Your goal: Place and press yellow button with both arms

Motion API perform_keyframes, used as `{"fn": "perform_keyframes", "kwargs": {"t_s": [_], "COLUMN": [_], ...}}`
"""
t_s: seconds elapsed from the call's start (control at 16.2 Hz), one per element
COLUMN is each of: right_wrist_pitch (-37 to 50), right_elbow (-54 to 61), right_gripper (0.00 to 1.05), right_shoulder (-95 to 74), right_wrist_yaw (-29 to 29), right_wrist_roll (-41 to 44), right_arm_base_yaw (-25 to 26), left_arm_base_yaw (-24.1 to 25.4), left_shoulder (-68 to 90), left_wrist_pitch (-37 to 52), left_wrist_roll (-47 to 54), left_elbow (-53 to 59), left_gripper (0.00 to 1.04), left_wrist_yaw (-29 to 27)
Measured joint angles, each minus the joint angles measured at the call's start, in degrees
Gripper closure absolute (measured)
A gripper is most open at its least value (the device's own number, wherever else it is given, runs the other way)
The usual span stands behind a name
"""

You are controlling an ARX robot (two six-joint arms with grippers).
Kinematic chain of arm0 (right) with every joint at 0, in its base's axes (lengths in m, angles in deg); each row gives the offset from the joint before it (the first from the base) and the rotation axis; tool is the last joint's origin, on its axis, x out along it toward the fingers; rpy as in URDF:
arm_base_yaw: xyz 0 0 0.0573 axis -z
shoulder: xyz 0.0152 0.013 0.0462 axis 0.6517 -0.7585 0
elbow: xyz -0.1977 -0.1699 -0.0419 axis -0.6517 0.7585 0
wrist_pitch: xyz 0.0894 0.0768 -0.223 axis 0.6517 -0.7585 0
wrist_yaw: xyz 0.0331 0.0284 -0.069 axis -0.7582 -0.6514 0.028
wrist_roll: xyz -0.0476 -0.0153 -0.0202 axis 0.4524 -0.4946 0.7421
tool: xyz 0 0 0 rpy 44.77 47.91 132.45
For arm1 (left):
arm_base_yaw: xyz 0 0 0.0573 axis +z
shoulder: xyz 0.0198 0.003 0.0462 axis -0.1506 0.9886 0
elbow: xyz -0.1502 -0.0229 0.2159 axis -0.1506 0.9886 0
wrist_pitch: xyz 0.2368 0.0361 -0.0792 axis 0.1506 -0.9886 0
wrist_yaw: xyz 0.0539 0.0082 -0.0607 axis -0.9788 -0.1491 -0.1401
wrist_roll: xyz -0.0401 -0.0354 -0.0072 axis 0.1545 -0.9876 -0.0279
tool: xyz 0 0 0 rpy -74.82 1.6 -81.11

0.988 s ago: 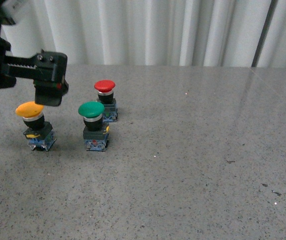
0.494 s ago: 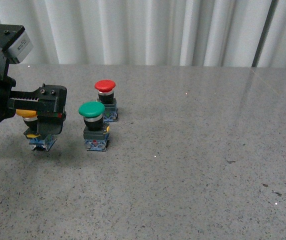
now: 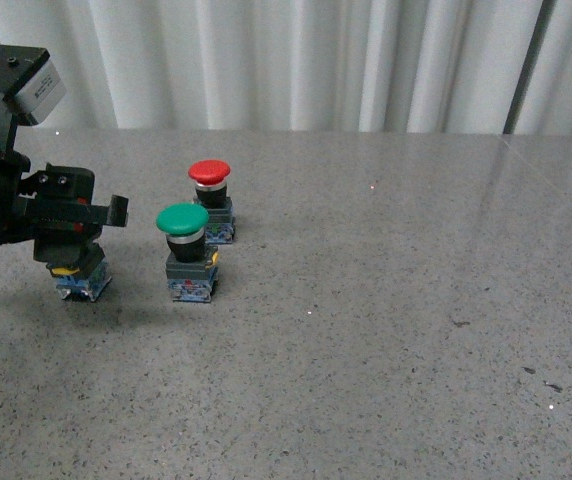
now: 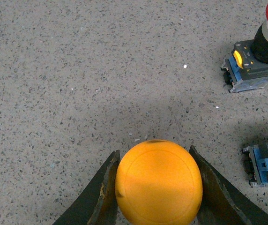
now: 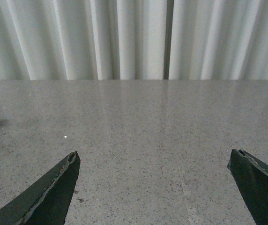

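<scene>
The yellow button (image 3: pixel 78 277) stands on the grey table at the far left; only its blue-black base with the yellow tab shows in the front view. My left gripper (image 3: pixel 66 225) is shut on its top from above. In the left wrist view the yellow cap (image 4: pixel 158 182) sits squeezed between the two black fingers (image 4: pixel 105 193). My right gripper (image 5: pixel 155 187) is open and empty above bare table; it is out of the front view.
A green-capped button (image 3: pixel 186 252) stands just right of the yellow one, and a red-capped button (image 3: pixel 211 200) behind it; both also show in the left wrist view, red (image 4: pixel 256 58) and green's base (image 4: pixel 267 164). White curtains hang behind the table.
My left gripper came down over the yellow button and its jaws closed on the cap, which is now hidden in the front view.
</scene>
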State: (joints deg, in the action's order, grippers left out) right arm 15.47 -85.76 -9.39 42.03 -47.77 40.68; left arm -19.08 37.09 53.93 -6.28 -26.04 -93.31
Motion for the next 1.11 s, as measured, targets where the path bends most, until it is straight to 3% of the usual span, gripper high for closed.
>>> {"fn": "perform_keyframes", "kwargs": {"t_s": [0.31, 0.49, 0.8, 1.11], "right_wrist_pitch": [0.00, 0.00, 0.02, 0.00], "right_elbow": [0.00, 0.00, 0.00, 0.00], "right_gripper": [0.07, 0.07, 0.07, 0.07], "right_shoulder": [0.00, 0.00, 0.00, 0.00], "right_wrist_yaw": [0.00, 0.00, 0.00, 0.00], "right_wrist_roll": [0.00, 0.00, 0.00, 0.00], "right_arm_base_yaw": [0.00, 0.00, 0.00, 0.00], "left_arm_base_yaw": [-1.68, -4.87, -18.03, -24.87], "left_shoulder": [-7.76, -9.14, 6.47, 16.74], "left_wrist_pitch": [-2.21, -5.99, -11.13, -11.34], "left_wrist_roll": [2.25, 2.36, -6.64, -14.69], "left_elbow": [-1.20, -10.19, -29.90, -34.64], "left_gripper": [0.70, 0.70, 0.70, 0.71], "left_wrist_yaw": [-2.78, -4.04, -4.61, -5.99]}}
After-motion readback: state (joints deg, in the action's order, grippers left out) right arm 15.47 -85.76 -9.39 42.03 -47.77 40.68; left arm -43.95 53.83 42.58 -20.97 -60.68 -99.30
